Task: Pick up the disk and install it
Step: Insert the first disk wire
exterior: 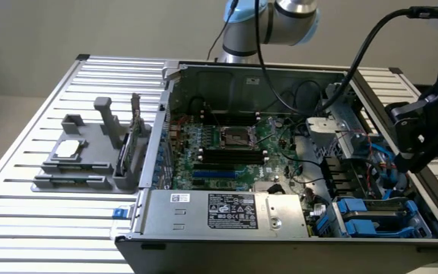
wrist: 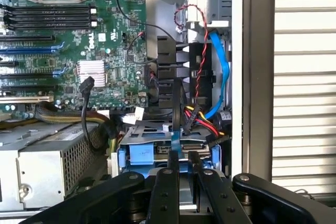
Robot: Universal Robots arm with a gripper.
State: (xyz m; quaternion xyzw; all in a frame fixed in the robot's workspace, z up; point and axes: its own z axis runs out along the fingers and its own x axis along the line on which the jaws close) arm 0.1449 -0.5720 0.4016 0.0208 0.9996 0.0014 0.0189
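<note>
Disk (wrist: pixel 151 138) | flat in drive bay (wrist: pixel 122 157) | just beyond jaws

The arm (exterior: pixel 291 11) consists of silver-grey cylindrical sections with rounded joint housings. One joint housing carries a light blue end cap (exterior: pixel 238 11). A thin black cable (exterior: pixel 259 51) runs beside the silver section. A thick black cable (exterior: pixel 367 48) with a smooth sheath leads to a dark connector (exterior: pixel 432 12) at the wrist end. The wrist assembly (exterior: pixel 421 123) is matt black and made of blocky, angular parts. The tool (wrist: pixel 185 174) is black throughout. It is built of flat link plates with rounded ends, joined at round pivots. Small recessed screw heads sit in the plates.
</note>
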